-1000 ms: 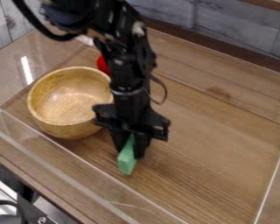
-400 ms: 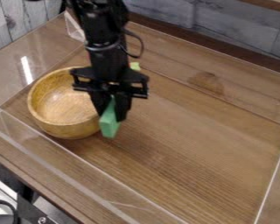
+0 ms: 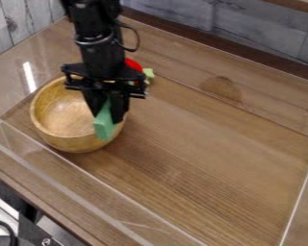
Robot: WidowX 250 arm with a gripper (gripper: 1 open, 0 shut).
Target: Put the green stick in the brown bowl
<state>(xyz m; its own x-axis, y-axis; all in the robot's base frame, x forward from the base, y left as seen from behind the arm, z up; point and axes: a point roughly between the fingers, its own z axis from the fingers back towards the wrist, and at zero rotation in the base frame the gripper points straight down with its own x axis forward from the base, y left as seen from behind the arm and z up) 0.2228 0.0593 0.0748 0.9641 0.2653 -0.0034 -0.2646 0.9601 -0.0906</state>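
From where I stand, the black robot arm reaches down from the top of the frame, left of the middle, and its gripper (image 3: 108,100) has its jaws closed around the green stick (image 3: 104,123). The stick hangs below the fingers with its lower part showing, tilted a little, the bottom end leaning toward the left. It appears in front of the right part of the brown bowl (image 3: 54,125), inside the bowl's outline as I look at it. Whether it touches the bowl, I can't tell from here.

The bowl sits in the left part of the frame, round and light brown, its mouth facing up, and the arm hides some of its upper right rim. Behind the gripper, toward the top of the frame and just right of the arm, I see a red toy (image 3: 134,65) with a bit of light green beside it, partly covered by the arm.

All of this is on a brown wooden table (image 3: 208,154), which runs across the middle and right of the picture. Down in the lower left corner, past the table's edge, there are some black cables (image 3: 5,227), one of them curving into a loop.
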